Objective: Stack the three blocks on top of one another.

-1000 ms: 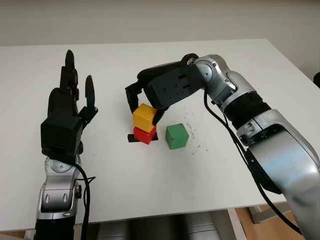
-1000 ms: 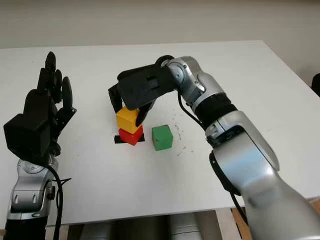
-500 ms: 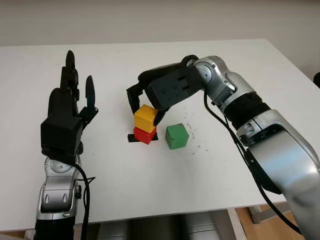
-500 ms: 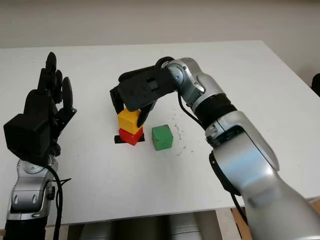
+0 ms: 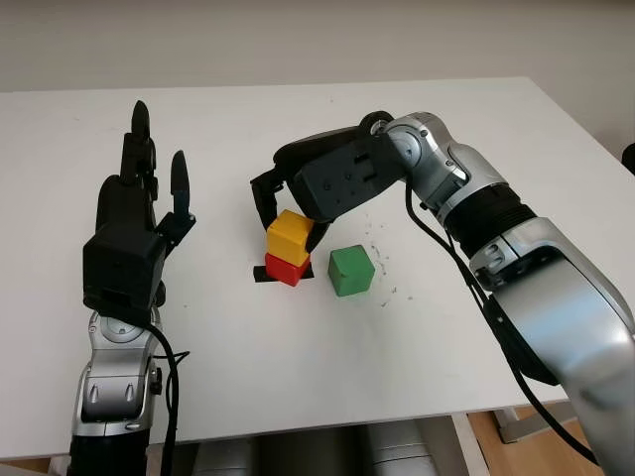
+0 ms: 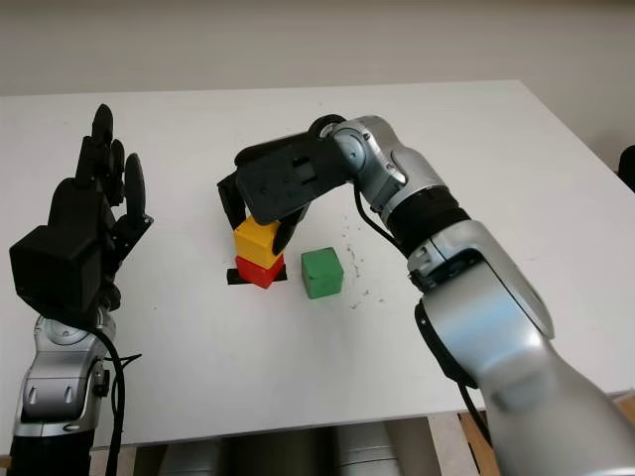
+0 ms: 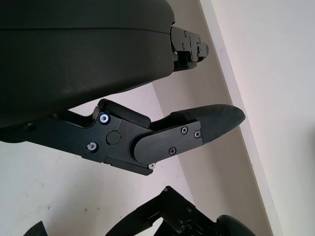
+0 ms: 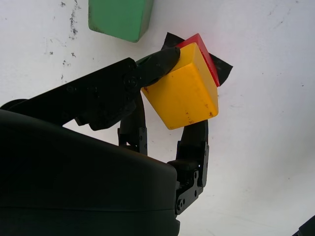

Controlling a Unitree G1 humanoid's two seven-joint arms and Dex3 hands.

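Three blocks: small cubes, all near the middle of the white worktop [image 5: 298, 397], well away from every edge.
Yellow block: the small yellow cube [image 5: 289, 235] sits on top of the red one, turned a little askew to it.
Red block: the small red cube [image 5: 286, 267] stands on a patch of black tape [image 5: 261, 276] stuck to the worktop; in the right wrist view just a red edge [image 8: 209, 61] shows past the yellow cube.
Green block: the small green cube [image 5: 351, 271] stands alone on the worktop, just beside the stack on the side toward the right edge, not touching it.
Right hand: the black three-finger right hand [image 5: 303, 203] reaches in over the stack from the far side; its fingers [image 8: 162, 63] are closed against the yellow block's sides, one on the near face and others behind it.
Left hand: the black left hand [image 5: 134, 233] is held roughly level above the worktop near the left edge, well apart from the blocks, open and holding nothing.
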